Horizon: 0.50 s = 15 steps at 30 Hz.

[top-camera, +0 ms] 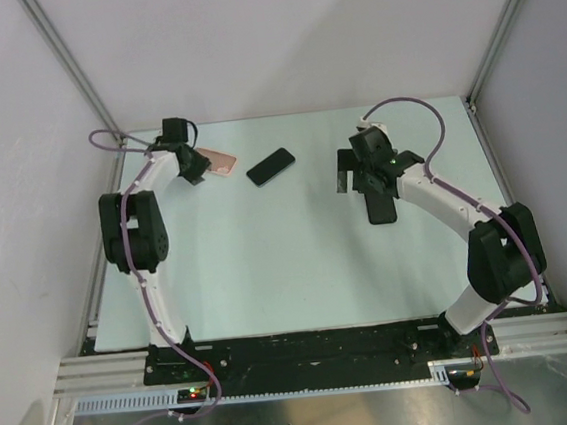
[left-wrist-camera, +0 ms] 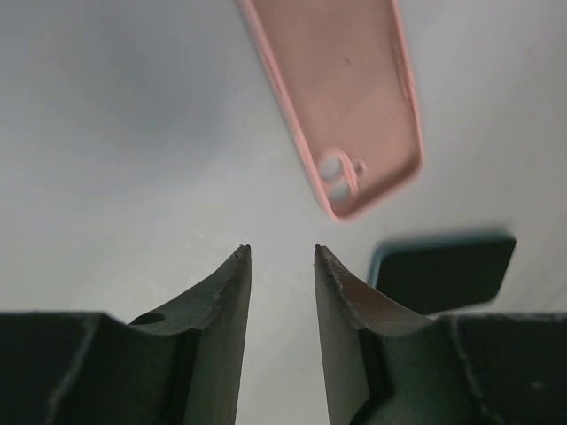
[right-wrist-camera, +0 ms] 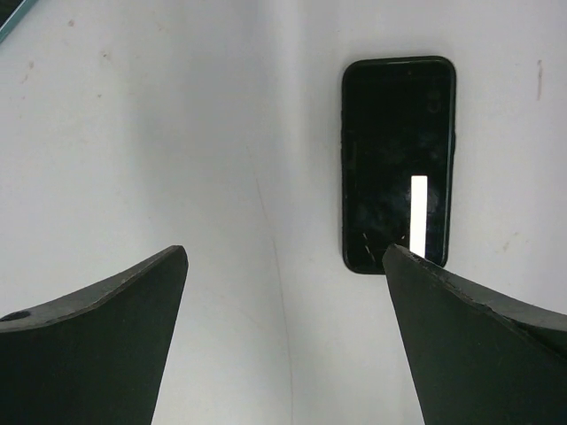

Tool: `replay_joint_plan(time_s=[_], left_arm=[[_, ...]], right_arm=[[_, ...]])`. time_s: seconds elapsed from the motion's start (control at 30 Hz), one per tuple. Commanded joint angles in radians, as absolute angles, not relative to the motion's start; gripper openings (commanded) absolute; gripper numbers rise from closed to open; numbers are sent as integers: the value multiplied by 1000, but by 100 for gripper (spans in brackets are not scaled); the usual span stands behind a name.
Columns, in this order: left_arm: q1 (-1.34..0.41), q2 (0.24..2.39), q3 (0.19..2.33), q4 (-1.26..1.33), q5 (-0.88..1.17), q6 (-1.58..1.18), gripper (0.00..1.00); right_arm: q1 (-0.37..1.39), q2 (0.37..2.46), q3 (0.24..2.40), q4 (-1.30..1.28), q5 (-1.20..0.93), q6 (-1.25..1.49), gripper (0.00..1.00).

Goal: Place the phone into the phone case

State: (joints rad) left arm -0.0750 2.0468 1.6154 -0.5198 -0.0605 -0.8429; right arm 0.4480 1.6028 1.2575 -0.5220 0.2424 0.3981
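Note:
The salmon-pink phone case (top-camera: 220, 162) lies flat at the back left of the table, hollow side up, its camera cut-out showing in the left wrist view. Just right of it lies the black phone (top-camera: 270, 167), screen up and apart from the case. My left gripper (top-camera: 195, 167) hovers at the case's left end; its jaws stand partly open with only bare table between them (left-wrist-camera: 282, 252), the case (left-wrist-camera: 341, 97) ahead and the phone's corner (left-wrist-camera: 443, 270) to the right. My right gripper (top-camera: 361, 187) is wide open and empty (right-wrist-camera: 283, 252), to the right of the phone (right-wrist-camera: 399, 159).
White walls with aluminium corner posts (top-camera: 74, 67) close in the pale table (top-camera: 298, 261) at the back and both sides. A black rail (top-camera: 307, 351) carrying the arm bases runs along the near edge.

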Motion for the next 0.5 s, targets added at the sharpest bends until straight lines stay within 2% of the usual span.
replay_joint_plan(time_s=[0.0,0.47], left_arm=[[-47,2124,1728,-545,-169,-947,39],[-60,2343,2054,-710,-327,-1004,34]], right_arm=[[471,1550,1273,-511,231,414,99],[476,1485,1256,-498,183,408,99]])
